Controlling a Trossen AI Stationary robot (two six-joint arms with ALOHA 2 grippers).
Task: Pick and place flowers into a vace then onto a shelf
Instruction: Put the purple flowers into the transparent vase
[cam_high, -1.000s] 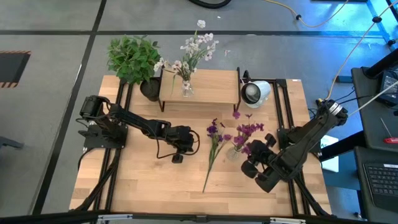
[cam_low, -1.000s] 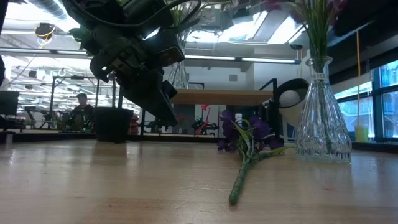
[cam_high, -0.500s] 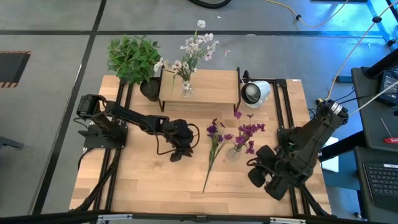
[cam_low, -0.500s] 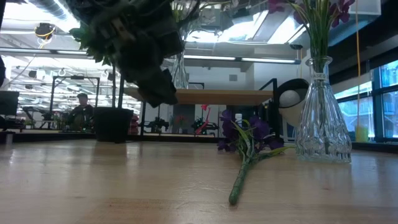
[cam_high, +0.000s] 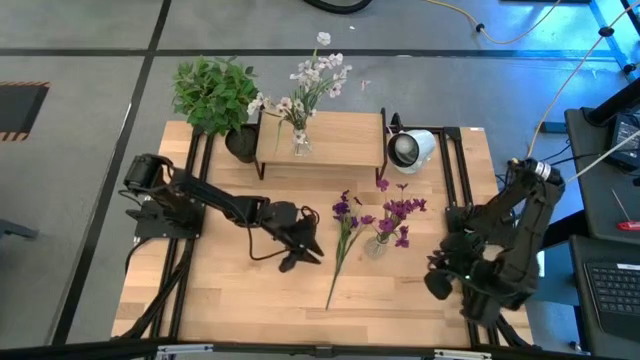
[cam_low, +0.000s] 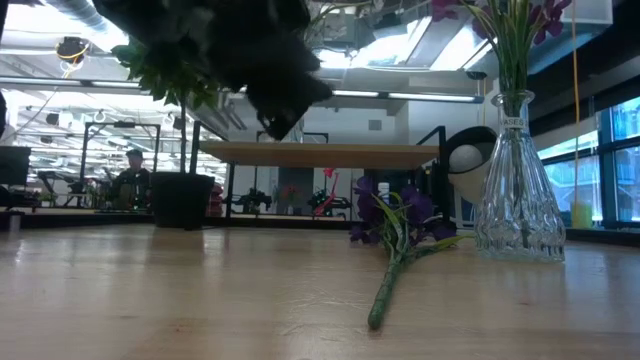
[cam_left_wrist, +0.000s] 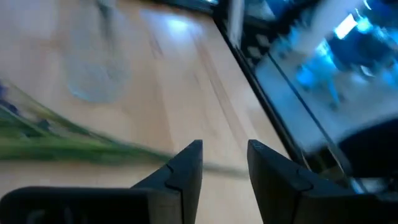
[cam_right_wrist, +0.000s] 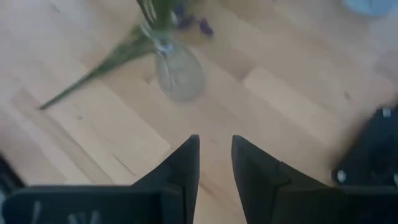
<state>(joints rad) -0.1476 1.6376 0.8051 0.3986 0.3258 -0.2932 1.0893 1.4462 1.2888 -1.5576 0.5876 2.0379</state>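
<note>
Fingers of the left gripper (cam_left_wrist: 225, 163) stand a little apart, empty, above the table (cam_high: 240, 300); the loose purple flower (cam_high: 342, 240) lies just ahead of them, stem crossing beyond the tips. Light, limp and easily crushed, it seems best pinched mid-stem. Right gripper (cam_right_wrist: 215, 155) narrowly parted, empty, back from the glass vase (cam_right_wrist: 178, 74)

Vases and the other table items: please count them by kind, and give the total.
Glass vases: 2, one on the shelf, one on the table
Loose purple flower stems: 1
Potted plants: 1
Shelves: 1
White lamps: 1
Total: 6
</note>
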